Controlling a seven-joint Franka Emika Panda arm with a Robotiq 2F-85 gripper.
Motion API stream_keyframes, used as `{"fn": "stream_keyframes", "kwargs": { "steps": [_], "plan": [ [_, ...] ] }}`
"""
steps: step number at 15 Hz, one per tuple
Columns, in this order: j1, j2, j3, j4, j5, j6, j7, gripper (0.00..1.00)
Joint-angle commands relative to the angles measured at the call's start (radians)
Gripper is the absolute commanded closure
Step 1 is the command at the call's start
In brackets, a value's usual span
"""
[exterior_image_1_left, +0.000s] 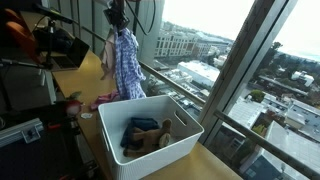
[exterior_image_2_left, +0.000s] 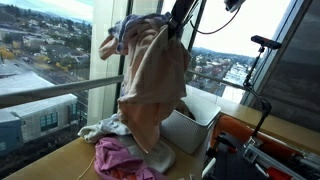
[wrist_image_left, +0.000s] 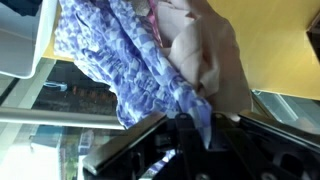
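Note:
My gripper (exterior_image_1_left: 119, 22) is raised high above the wooden table and is shut on a blue-and-white checked cloth (exterior_image_1_left: 126, 62) that hangs down from it. In an exterior view the gripper (exterior_image_2_left: 176, 22) holds this cloth (exterior_image_2_left: 127, 30) together with a beige cloth (exterior_image_2_left: 155, 85) that drapes down toward the table. In the wrist view the checked cloth (wrist_image_left: 120, 60) and the beige cloth (wrist_image_left: 210, 55) run into the jaws (wrist_image_left: 195, 125). A white basket (exterior_image_1_left: 150, 135) stands below and nearer the camera, with dark and tan things inside.
A pink garment (exterior_image_2_left: 122, 158) and a white cloth (exterior_image_2_left: 100, 128) lie on the wooden table (exterior_image_1_left: 90, 70) by the window. The basket also shows behind the hanging cloth (exterior_image_2_left: 195, 130). Large windows (exterior_image_1_left: 230, 50) border the table. Camera stands and gear (exterior_image_1_left: 55, 45) sit at the table's far side.

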Motion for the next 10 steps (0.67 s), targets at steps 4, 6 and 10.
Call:
{"fn": "stream_keyframes", "kwargs": {
  "steps": [4,6,10],
  "plan": [
    [-0.031,-0.127,-0.112,0.193,0.011,-0.034,0.004,0.97],
    [-0.053,-0.136,-0.152,0.269,0.009,-0.045,0.006,0.97],
    [-0.101,-0.128,-0.239,0.44,0.012,-0.092,-0.016,0.97]
  ]
}}
